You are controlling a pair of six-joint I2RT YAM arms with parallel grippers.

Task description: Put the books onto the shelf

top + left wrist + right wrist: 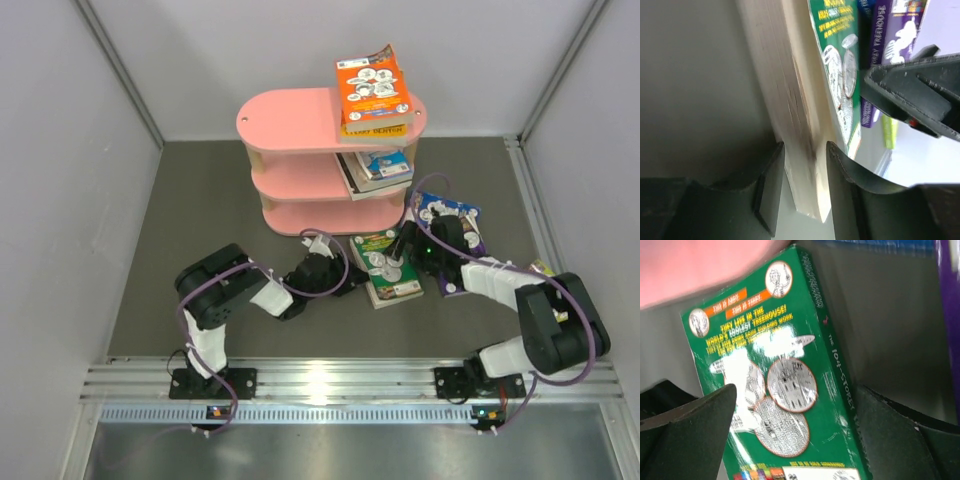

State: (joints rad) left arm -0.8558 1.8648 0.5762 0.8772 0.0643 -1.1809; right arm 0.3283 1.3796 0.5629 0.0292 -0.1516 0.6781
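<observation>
The pink shelf [290, 120] stands in the upper centre of the overhead view, on the dark grey table [200, 200]. At the right end of its top board an orange book [372, 85] lies on a yellow-spined book [375, 129], and a few more books [380, 165] rest on the right of the middle board. Just below the shelf, at the centre of the frame, a green book [385, 282] lies on the table. A purple book [452, 222] and other covers sit close to its right. The left pincer [805, 147] reaches in from the left. Its jaws are partly spread with the green book's pale page edge between them. The fingers [771, 190] are very close to both sides of that edge, but I cannot tell whether they press on it. The right pincer [795, 390] comes from the lower right and sits over the same book. Its jaws are spread wide, one on each side of the green cover and spine, and they hold nothing.
</observation>
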